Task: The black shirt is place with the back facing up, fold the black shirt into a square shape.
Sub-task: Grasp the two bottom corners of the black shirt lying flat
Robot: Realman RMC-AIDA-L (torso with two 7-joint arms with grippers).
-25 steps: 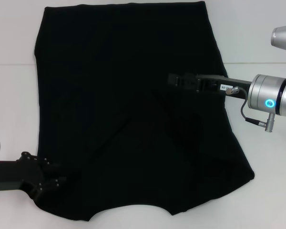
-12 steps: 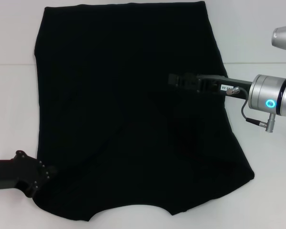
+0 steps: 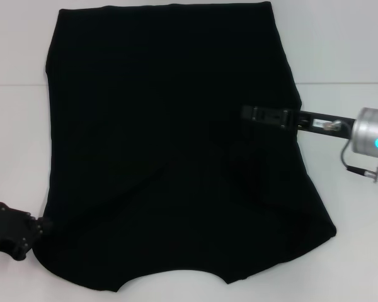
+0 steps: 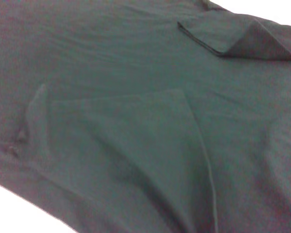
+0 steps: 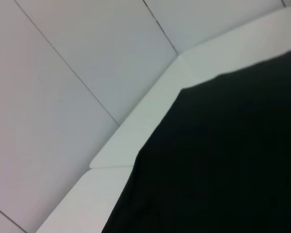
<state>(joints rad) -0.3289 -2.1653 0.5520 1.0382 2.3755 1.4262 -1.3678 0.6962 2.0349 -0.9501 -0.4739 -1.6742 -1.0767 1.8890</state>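
Note:
The black shirt lies flat on the white table, plain side up, its sleeves folded inward as faint diagonal creases across the middle. My left gripper holds the shirt's near left corner, at the edge of the cloth. My right gripper reaches in from the right, low over the shirt's right side. The left wrist view is filled by the shirt, with a folded flap and its seam. In the right wrist view, one edge of the shirt lies against the table.
Bare white table flanks the shirt on both sides. The table's far edge meets a pale panelled wall behind it.
My left gripper has drawn back to the left, pulling the shirt's near left edge with it. The right arm has shifted to the right and slightly nearer. The rest of the shirt lies as before.

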